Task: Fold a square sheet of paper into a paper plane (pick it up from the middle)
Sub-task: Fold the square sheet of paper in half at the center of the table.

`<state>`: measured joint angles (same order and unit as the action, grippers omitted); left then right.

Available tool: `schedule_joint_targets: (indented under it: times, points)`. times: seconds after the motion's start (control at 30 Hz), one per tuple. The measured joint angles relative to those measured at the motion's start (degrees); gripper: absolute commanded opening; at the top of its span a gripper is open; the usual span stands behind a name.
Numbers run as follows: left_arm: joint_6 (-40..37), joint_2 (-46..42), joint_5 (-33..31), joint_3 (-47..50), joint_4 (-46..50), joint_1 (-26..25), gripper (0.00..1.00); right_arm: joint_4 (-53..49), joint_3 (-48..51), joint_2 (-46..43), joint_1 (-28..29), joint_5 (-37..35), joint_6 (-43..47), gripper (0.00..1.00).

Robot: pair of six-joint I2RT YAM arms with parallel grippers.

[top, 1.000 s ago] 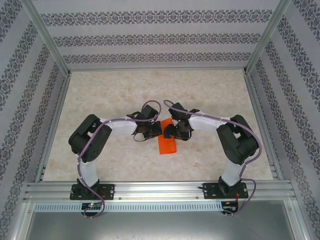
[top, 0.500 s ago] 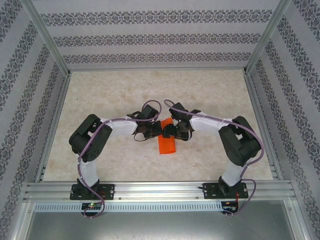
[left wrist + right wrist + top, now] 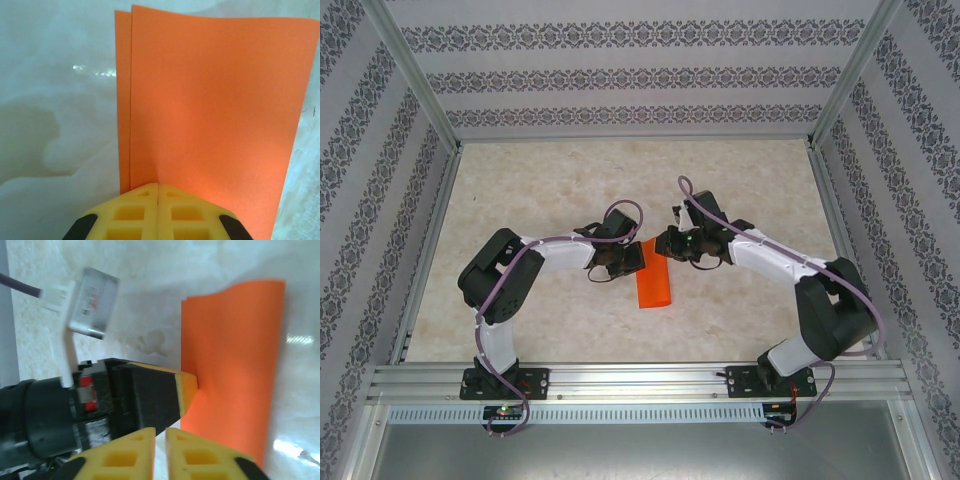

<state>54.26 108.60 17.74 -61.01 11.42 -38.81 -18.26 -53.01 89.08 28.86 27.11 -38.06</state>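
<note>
I see a pale marbled tabletop (image 3: 570,180), enclosed on three sides by walls (image 3: 640,70) with grey ornamental bands. Aluminium rails (image 3: 640,378) cross the near edge; slanted aluminium posts (image 3: 415,80) frame the corners.

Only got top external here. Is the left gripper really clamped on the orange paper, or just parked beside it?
Observer: Clamped. Left wrist view shows the left gripper with jaws shut on the near edge of the orange paper.
Operator: Single layer?
Observer: Two, folded over. One layer sticks out past the other on the left.
Operator: Right gripper holding too?
Observer: No. Right wrist view shows the right gripper with jaws almost together and nothing between them.
</note>
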Motion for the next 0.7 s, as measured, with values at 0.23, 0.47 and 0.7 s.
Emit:
schedule_joint_targets:
  times: [0.23,0.47,0.7]
  points:
    - [-0.2,0.2,0.0,-0.2,0.2,0.0,0.0,2.3,1.9,5.7,0.0,3.1,-0.7,0.12]
    - [-0.4,0.3,0.0,-0.4,0.2,0.0,0.0,2.6,2.6,8.6,-0.2,3.2,0.2,0.13]
    - [-0.7,0.5,0.0,-0.5,0.2,0.0,0.0,4.4,5.9,10.8,-0.7,4.0,1.9,0.16]
